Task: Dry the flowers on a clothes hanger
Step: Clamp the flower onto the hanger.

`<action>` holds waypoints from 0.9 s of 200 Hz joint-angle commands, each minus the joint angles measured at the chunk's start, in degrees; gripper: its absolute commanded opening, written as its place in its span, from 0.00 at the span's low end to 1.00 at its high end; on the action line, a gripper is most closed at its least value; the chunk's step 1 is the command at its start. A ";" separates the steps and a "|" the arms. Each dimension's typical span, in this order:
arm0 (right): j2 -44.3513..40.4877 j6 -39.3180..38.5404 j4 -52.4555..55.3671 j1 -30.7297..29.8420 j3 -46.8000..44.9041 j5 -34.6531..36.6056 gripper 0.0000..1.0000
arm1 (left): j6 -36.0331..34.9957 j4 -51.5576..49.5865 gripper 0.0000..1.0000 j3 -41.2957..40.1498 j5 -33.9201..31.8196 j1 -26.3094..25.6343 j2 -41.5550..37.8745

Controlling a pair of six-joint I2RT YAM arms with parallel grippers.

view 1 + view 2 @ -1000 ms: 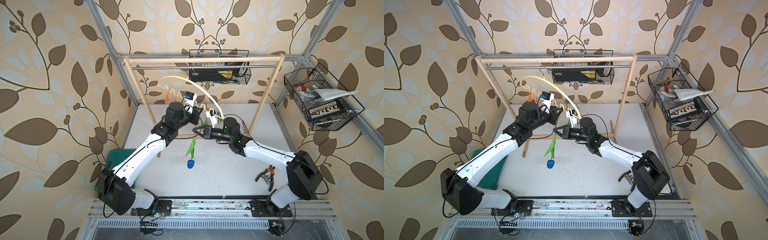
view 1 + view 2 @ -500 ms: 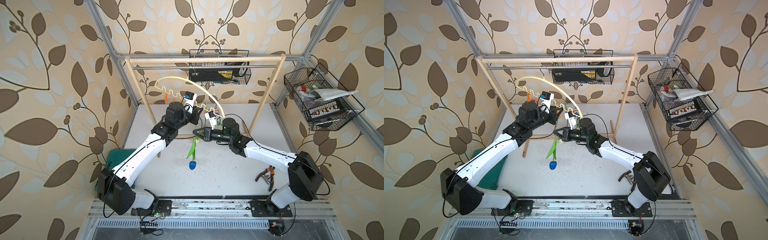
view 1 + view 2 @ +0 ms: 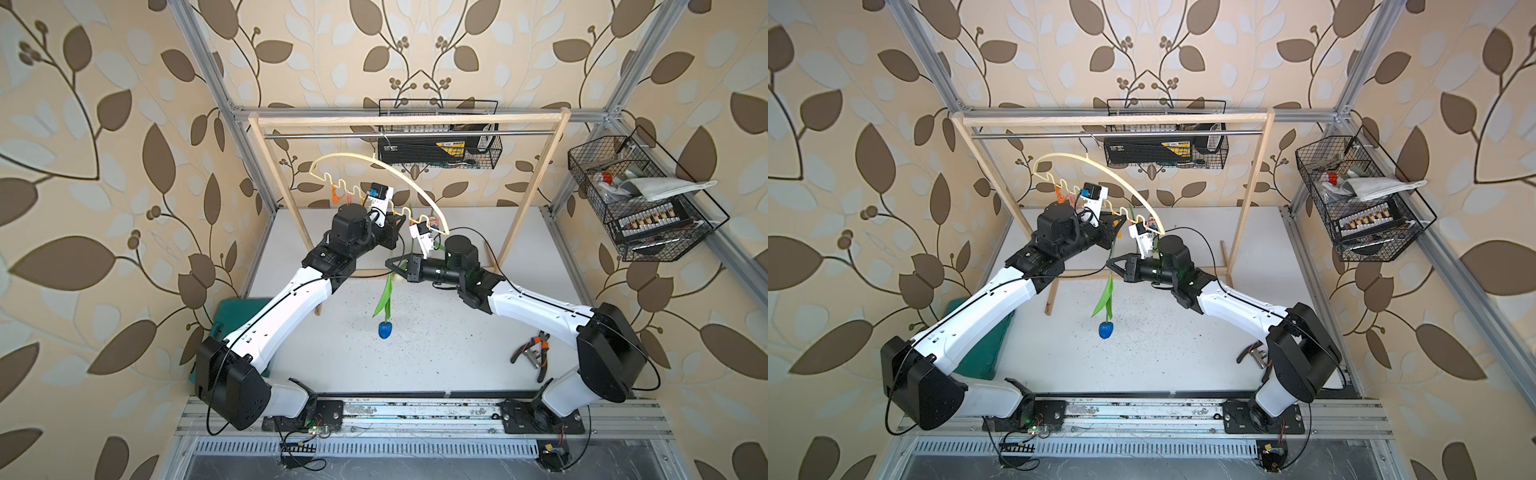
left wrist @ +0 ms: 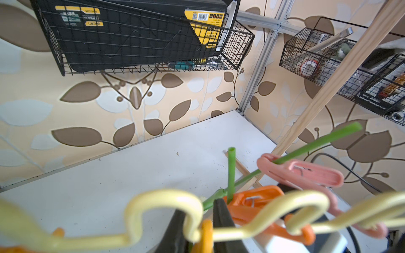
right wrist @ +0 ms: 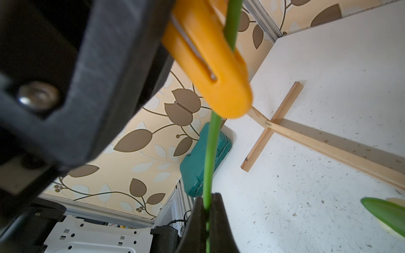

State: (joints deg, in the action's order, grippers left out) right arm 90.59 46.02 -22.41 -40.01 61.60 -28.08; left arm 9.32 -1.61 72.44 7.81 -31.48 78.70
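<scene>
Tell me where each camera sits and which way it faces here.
Top views: overhead at the front, looking down toward the back wall; the table, clothes hanger and blue tulip show, with both arms whole.
Left wrist: behind the left gripper, facing the back wall's wire basket; only its fingers show.
Right wrist: behind the right gripper, shut on the stem, facing the left gripper gripping the orange clip, and the green case.
Shared: both wrist views show that clip and stem.
</scene>
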 commanded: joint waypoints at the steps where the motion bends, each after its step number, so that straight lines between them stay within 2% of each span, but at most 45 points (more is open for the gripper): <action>1: -1.34 -1.02 -1.41 -0.33 3.21 0.87 0.00 | 0.36 -1.47 0.18 1.16 -0.01 -0.04 -0.72; 44: -1.17 -1.02 -0.88 -0.33 4.35 0.92 0.00 | 0.10 -1.64 0.18 1.04 -0.20 -0.06 -0.81; 74: -1.00 -0.94 -1.01 -0.32 4.16 0.86 0.00 | 0.15 -1.73 0.23 1.12 -0.43 -0.03 -0.87; 94: -0.98 -0.84 -1.23 -0.33 4.22 0.83 0.00 | 0.34 -1.82 0.32 1.13 -0.34 0.01 -0.85; 122: -0.95 -0.84 -1.22 -0.33 4.36 0.76 0.00 | 0.83 -1.91 0.54 1.02 -0.76 -0.01 -1.09; 143: -0.79 -0.76 -1.23 -0.33 4.40 0.84 0.00 | 0.99 -2.00 0.61 0.95 -0.74 -0.06 -1.31; 164: -0.85 -0.80 -1.05 -0.33 4.36 0.87 0.00 | 1.09 -2.35 0.63 1.04 -0.91 -0.04 -1.74; 180: -0.88 -1.23 -0.21 -0.33 4.57 1.07 0.00 | 1.43 -2.74 0.71 1.11 -1.05 -0.04 -1.97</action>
State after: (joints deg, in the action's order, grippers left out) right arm 90.59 46.02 -21.19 -40.01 63.68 -27.38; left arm 10.44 -4.27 72.44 7.40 -31.48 78.70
